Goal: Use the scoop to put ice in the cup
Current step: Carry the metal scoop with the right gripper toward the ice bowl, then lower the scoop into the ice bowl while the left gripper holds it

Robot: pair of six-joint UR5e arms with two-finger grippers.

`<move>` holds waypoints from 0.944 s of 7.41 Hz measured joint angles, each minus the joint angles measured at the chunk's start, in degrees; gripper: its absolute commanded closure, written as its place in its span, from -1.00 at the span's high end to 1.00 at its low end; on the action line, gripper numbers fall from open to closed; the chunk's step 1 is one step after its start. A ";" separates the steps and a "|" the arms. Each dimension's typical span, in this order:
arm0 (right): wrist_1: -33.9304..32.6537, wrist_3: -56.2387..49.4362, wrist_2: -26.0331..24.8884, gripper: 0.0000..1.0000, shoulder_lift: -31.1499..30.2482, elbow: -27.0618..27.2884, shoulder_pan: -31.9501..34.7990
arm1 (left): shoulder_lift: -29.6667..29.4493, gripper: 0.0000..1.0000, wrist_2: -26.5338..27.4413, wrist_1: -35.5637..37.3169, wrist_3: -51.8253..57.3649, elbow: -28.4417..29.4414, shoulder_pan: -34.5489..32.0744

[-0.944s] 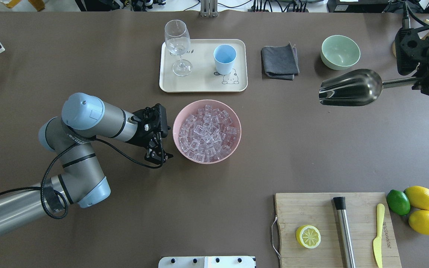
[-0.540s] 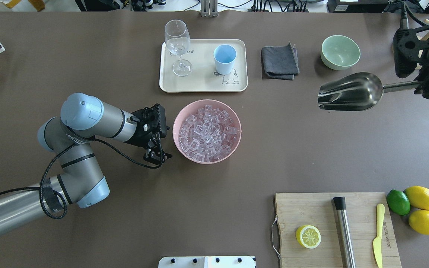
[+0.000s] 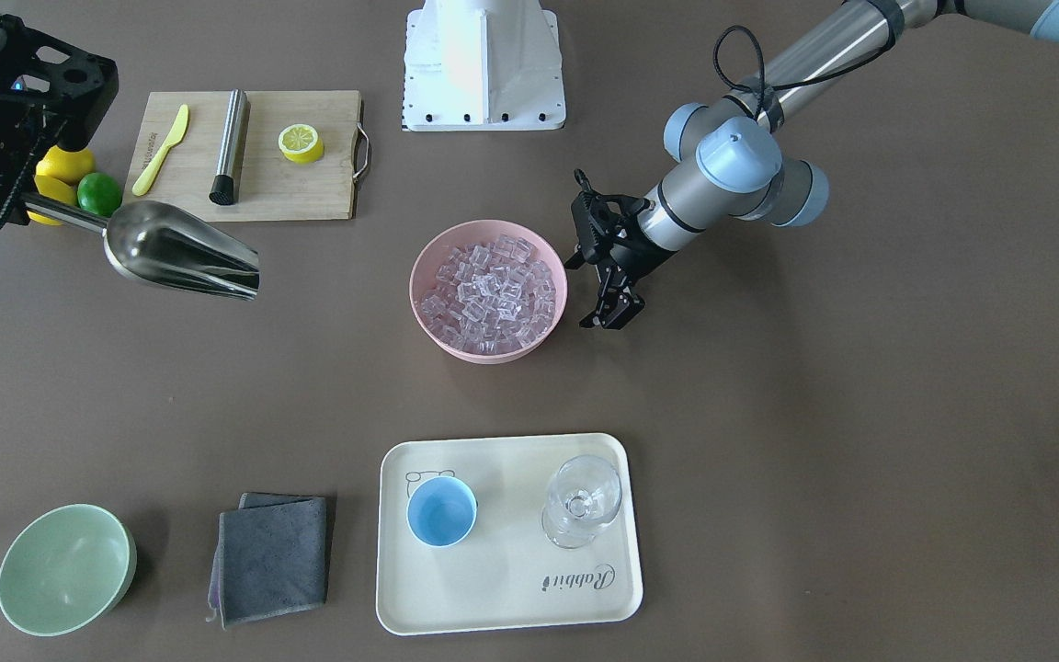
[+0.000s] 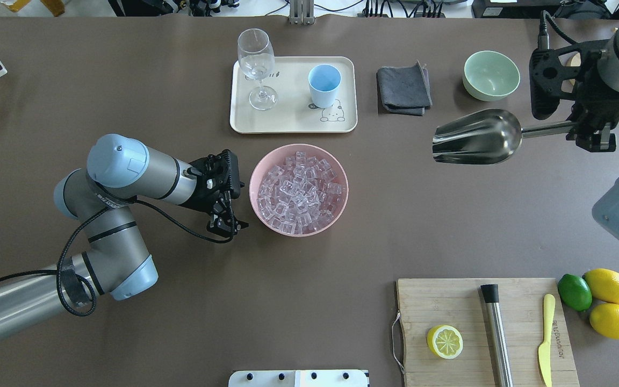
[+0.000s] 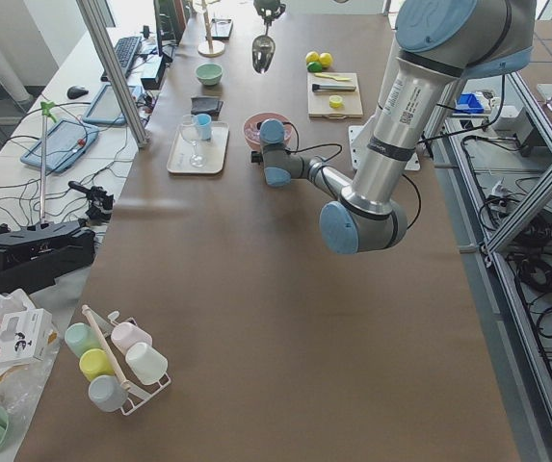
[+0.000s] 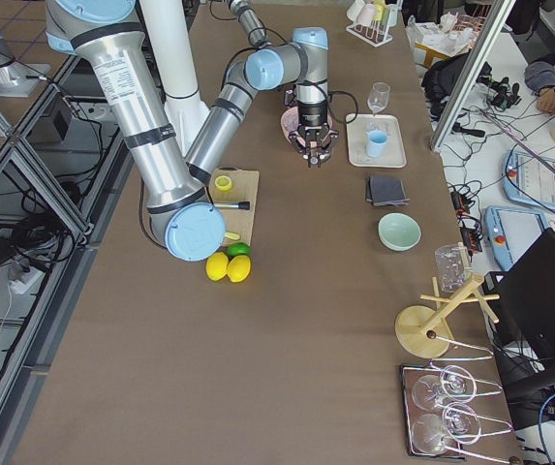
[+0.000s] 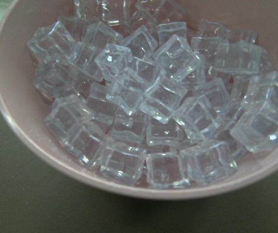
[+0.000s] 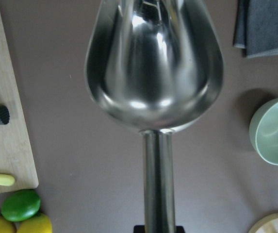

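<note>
The ice fills a pink bowl at the table's middle; it also shows in the front view and close up in the left wrist view. The light-blue cup stands empty on a cream tray, also in the front view. My right gripper is shut on the handle of the steel scoop, held empty in the air right of the pink bowl. The scoop also shows in the front view and the right wrist view. My left gripper is open beside the bowl's left side, apart from it.
A stemmed glass stands on the tray beside the cup. A grey cloth and a pale green bowl lie at the back right. A cutting board with a steel cylinder, a half lemon and a knife lies front right.
My right arm has carried the scoop to the left, toward the pink bowl, and a little down in the view. My left arm has hardly moved.
</note>
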 measured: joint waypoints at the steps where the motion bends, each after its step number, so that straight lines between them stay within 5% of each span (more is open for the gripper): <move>1: -0.37 0.87 2.13 -1.00 1.77 0.30 -0.66 | 0.00 0.98 0.00 0.00 0.00 -0.01 0.00; 3: -2.64 6.36 3.24 -1.00 7.19 -0.39 -4.46 | -0.06 0.98 0.00 0.00 0.00 -0.02 0.02; 7: -9.67 10.09 -1.56 -1.00 20.28 -10.95 -10.02 | -0.08 0.98 0.00 -0.01 0.01 -0.09 0.06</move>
